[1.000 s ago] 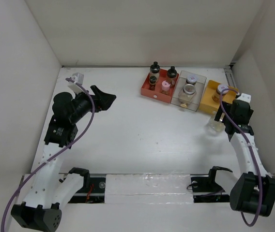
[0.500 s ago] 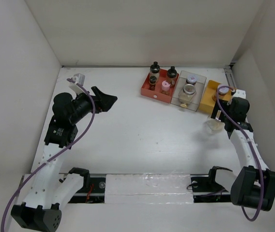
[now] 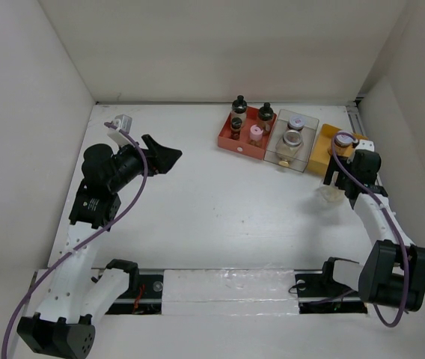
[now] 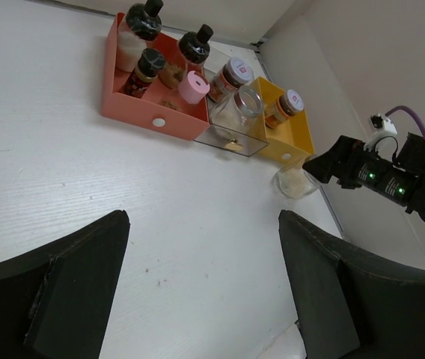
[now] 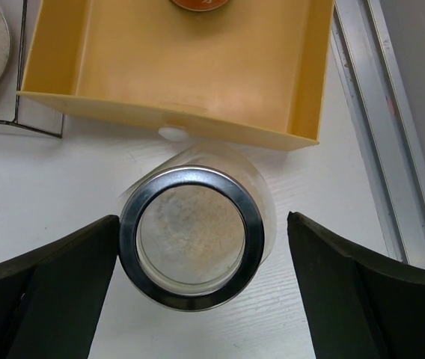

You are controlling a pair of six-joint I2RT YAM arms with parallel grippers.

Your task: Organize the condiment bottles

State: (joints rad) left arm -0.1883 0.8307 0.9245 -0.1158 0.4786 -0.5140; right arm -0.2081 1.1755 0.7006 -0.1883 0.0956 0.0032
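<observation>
A wide clear jar (image 5: 191, 243) with a silver rim stands on the table just in front of the yellow tray (image 5: 197, 120). My right gripper (image 5: 201, 218) is open around it, its left finger at the rim and its right finger apart. From above, that jar (image 3: 330, 194) sits under the right gripper (image 3: 340, 185). The red tray (image 3: 233, 140) holds three black-capped bottles (image 3: 238, 105) and a pink-capped one (image 3: 256, 133). In the clear tray (image 3: 307, 132) are a lilac-lidded jar (image 3: 296, 122) and a clear jar (image 3: 292, 140). Another lilac-lidded jar (image 3: 343, 137) stands in the yellow tray. My left gripper (image 3: 166, 155) hangs open and empty at the far left.
The three trays stand side by side at the back right. A metal rail (image 5: 392, 127) runs along the table's right edge beside the yellow tray. White walls close in the back and both sides. Bare tabletop (image 4: 123, 172) lies below the left gripper (image 4: 203, 217).
My right gripper has moved a little farther back and left, closing in over the clear jar. The jar, the trays and the left arm have not moved.
</observation>
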